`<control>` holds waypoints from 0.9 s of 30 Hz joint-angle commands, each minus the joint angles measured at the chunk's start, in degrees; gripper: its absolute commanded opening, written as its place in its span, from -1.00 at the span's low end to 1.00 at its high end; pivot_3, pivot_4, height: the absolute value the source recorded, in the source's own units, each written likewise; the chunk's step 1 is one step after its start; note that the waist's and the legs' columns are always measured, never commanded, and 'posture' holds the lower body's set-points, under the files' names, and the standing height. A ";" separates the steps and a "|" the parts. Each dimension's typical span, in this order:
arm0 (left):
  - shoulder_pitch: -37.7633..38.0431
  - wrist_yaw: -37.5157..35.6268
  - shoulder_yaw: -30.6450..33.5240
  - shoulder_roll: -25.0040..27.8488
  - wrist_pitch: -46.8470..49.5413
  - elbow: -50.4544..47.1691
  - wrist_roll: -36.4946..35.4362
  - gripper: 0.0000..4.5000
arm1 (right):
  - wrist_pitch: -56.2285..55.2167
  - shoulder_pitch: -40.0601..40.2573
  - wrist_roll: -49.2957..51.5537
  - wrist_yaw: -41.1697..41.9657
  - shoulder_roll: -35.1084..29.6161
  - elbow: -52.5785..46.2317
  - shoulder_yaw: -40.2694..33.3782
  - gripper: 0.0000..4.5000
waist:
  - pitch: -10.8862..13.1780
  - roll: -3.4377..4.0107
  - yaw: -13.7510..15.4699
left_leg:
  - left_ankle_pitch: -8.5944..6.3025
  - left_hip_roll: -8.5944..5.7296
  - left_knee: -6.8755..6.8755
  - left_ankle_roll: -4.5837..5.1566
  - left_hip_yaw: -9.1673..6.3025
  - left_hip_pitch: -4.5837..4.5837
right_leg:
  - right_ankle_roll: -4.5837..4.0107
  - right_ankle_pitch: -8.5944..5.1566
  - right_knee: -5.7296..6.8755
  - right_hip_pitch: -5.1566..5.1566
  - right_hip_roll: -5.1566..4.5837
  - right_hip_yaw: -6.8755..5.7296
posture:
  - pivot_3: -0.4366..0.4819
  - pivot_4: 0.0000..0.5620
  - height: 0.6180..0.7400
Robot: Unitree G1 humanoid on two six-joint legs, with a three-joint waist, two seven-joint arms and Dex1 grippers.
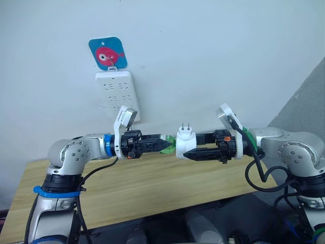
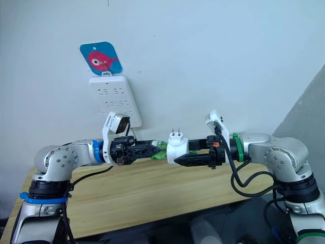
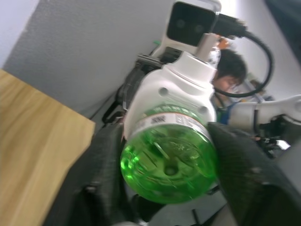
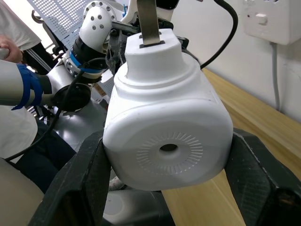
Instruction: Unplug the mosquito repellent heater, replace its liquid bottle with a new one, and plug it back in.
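The white mosquito repellent heater (image 1: 186,142) hangs in mid-air above the wooden table, its two metal prongs pointing up. My right gripper (image 1: 189,147) is shut on its body from the right. The heater (image 4: 167,117) sits between black fingers (image 4: 70,188) in the right wrist view. A green liquid bottle (image 1: 166,146) sticks out of the heater's left side. My left gripper (image 1: 166,145) is open around that bottle. In the left wrist view the bottle's round green base (image 3: 169,162) faces the camera, its neck seated in the heater (image 3: 176,92).
A long white power strip (image 1: 119,94) hangs on the wall behind, under a blue tag with a red fish (image 1: 107,53). The wooden table (image 1: 152,188) lies below both arms, its front edge near me. A person's head (image 3: 230,70) shows in the left wrist view.
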 commanded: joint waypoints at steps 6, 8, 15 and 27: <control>-0.47 -8.33 -7.45 7.21 -14.62 -3.84 12.89 1.00 | 0.02 -1.12 -0.25 2.17 -1.82 -1.19 -1.39 0.36 | 0.00 0.01 -0.24 | 0.00 0.01 -0.02 0.00 0.01 0.01 | -0.02 0.01 0.02 -0.01 0.00 0.01 | -0.64 -0.84 1.00; -0.83 -11.08 -10.40 10.28 -21.24 -3.63 18.65 1.00 | -0.28 -1.13 -1.84 2.64 -3.21 -1.27 -0.62 0.36 | 0.00 0.01 -0.26 | 0.00 0.00 -0.04 0.00 0.01 0.02 | -0.02 0.01 0.01 -0.01 0.00 0.01 | -0.64 -0.83 1.00; -4.52 -16.63 -19.23 14.80 -41.07 -2.95 36.26 1.00 | -2.22 -2.65 -10.07 4.66 -7.55 -2.06 3.87 0.36 | 0.00 0.01 -0.16 | 0.00 -0.01 -0.04 0.00 0.05 0.00 | -0.01 0.00 -0.03 -0.02 -0.01 0.03 | -0.64 -0.83 1.00; -7.09 -14.63 -23.61 7.51 -41.36 -0.99 42.27 1.00 | -3.92 -4.04 -19.41 5.53 -8.32 -4.27 10.21 0.36 | 0.00 0.01 -0.67 | 0.00 0.00 -0.03 0.01 0.02 -0.01 | -0.01 -0.01 0.00 -0.04 -0.01 0.01 | -0.68 -0.84 1.00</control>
